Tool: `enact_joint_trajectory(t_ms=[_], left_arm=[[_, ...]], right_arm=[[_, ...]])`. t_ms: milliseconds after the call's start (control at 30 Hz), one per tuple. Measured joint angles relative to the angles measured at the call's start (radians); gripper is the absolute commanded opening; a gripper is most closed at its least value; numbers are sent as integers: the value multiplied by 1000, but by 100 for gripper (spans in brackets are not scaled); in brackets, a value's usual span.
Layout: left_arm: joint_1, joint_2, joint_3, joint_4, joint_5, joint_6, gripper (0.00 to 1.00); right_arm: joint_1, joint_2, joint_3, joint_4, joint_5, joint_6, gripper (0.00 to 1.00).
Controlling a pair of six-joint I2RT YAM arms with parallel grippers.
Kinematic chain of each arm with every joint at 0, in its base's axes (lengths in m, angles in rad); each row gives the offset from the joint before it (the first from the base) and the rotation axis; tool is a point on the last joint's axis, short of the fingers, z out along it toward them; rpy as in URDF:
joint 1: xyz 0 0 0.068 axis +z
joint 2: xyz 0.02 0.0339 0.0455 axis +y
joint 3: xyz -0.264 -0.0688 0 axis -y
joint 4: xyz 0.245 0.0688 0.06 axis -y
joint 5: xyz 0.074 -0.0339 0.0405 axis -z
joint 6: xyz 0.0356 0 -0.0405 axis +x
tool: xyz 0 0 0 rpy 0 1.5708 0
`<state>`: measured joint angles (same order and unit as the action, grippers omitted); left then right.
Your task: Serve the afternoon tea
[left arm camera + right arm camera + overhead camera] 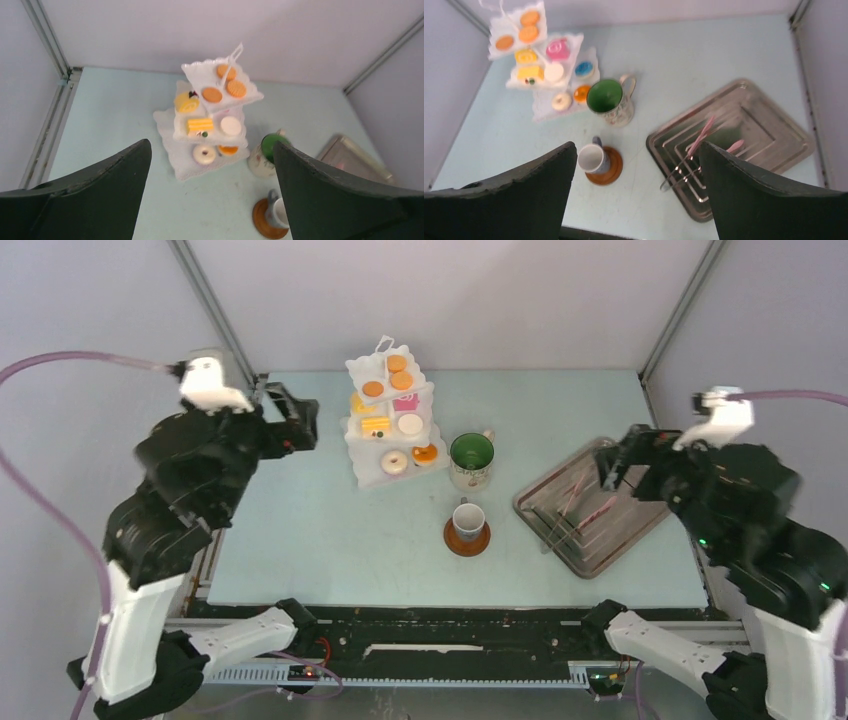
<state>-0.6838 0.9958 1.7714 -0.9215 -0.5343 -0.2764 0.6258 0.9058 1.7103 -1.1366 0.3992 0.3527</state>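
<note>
In the middle of the table, toward the back, stands the white three-tier stand (362, 468), full of toy treats: orange rounds (398, 364) on top, a pink cake (405, 402) and yellow wedges (375, 424) in the middle, a white doughnut (394, 462) at the bottom. Just to its right is the green-lined mug (470, 451). In front of the mug the white cup (468, 517) sits on its brown saucer (466, 548). Farther right is the metal tray (640, 522) with the pink tongs (580, 502) lying in it. The right gripper (617, 465) hangs over the back part of the tray, fingers spread wide, nothing between them. The left gripper (292, 418) is up in the air left of the stand, also spread wide and empty. The tea looks served, so I think the job now is to back away. To do it well, the right arm can draw straight back, as it is already high above the tongs and the cup. The table (300, 540) is flat and pale blue. Plain grey walls stand round it, with metal posts in the back corners.
</note>
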Motion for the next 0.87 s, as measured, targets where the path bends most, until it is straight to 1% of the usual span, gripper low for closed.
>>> enact_joint_trajectory(t_ms=[167, 300, 467, 867], left_arm=[[0, -118, -1, 105, -54, -31, 98], [0, -199, 0, 155, -69, -37, 98], [0, -214, 7, 156, -64, -38, 98], [0, -245, 52, 121, -65, -39, 98]], right_arm=[[0, -63, 155, -50, 67, -38, 100], [0, -121, 231, -54, 85, -58, 100], [0, -184, 212, -54, 88, -61, 100], [0, -188, 177, -54, 66, -42, 100]])
